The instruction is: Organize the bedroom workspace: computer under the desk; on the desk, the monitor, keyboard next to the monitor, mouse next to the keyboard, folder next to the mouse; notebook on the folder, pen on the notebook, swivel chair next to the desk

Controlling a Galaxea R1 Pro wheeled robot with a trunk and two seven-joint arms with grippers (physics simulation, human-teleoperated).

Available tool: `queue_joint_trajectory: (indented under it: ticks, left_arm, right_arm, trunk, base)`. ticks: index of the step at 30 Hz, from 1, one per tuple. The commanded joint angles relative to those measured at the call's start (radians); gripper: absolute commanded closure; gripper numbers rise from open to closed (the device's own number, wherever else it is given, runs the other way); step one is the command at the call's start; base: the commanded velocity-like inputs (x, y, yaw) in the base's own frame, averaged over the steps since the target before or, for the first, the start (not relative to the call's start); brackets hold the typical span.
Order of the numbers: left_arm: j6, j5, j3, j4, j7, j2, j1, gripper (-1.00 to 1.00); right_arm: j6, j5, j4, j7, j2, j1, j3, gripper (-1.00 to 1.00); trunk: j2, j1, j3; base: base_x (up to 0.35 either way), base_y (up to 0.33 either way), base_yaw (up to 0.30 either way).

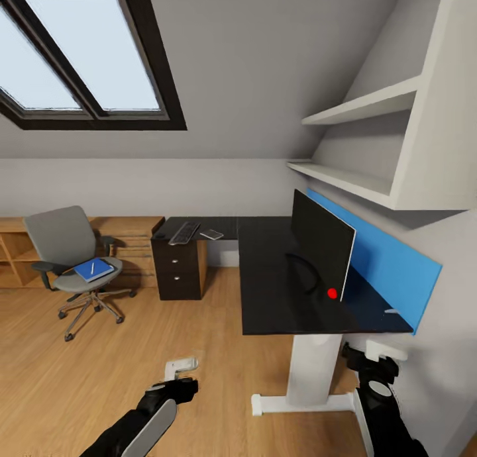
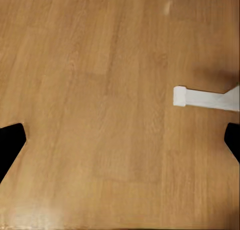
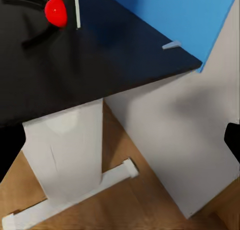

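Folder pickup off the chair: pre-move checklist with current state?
1. Folder flat on swivel chair seat, pen on top: ok.
2. Left gripper free, nothing between its jaws: ok.
3. Right gripper free: ok in wrist view.
4. Floor path toward the chair unobstructed: ok.
5. Keyboard beside monitor: not ok, far end of desk.
6. Mouse and computer located: cannot tell.
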Motion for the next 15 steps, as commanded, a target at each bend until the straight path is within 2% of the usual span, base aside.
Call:
queue_joint_trajectory:
  ticks: [1,3,5,8,10,15]
  left_arm:
    - [-0.025,0.008,-0.005,0.038,0.007,0.001,-0.001,-1.00]
    - [-0.078,0.010,-0.037,0.177,-0.005,-0.003,-0.001,-1.00]
    - [-0.186,0.011,-0.080,0.355,-0.059,-0.017,-0.001,-1.00]
    - [-0.245,0.011,-0.094,0.467,-0.113,-0.033,-0.001,-1.00]
    - [-0.263,0.010,-0.096,0.508,-0.134,-0.039,-0.001,-1.00]
    - [-0.387,0.009,-0.100,0.710,-0.202,-0.085,-0.001,-1.00]
  right_arm:
    - [0.003,0.011,0.021,0.000,0.001,-0.001,-0.002,-1.00]
    - [-0.078,0.013,0.165,-0.001,-0.003,-0.001,-0.004,-1.00]
    - [-0.232,0.016,0.373,-0.005,-0.006,-0.001,-0.004,-1.00]
    - [-0.321,0.018,0.492,-0.008,-0.008,-0.001,-0.003,-1.00]
    - [-0.358,0.019,0.538,-0.009,-0.008,-0.001,-0.001,-1.00]
    - [-0.604,0.019,0.749,-0.009,-0.009,-0.002,0.001,-1.00]
  trunk:
    - [-0.002,0.000,-0.002]
    - [-0.002,0.000,-0.002]
    - [-0.002,0.000,-0.002]
    - [-0.002,0.000,-0.002]
    - [-0.002,0.000,-0.002]
    - [-0.002,0.000,-0.002]
  base:
    - [-0.224,0.266,0.000]
    - [-0.169,0.284,0.000]
    - [-0.050,0.318,0.000]
    - [-0.001,0.328,0.000]
    - [0.050,0.330,0.000]
    - [0.137,0.318,0.044]
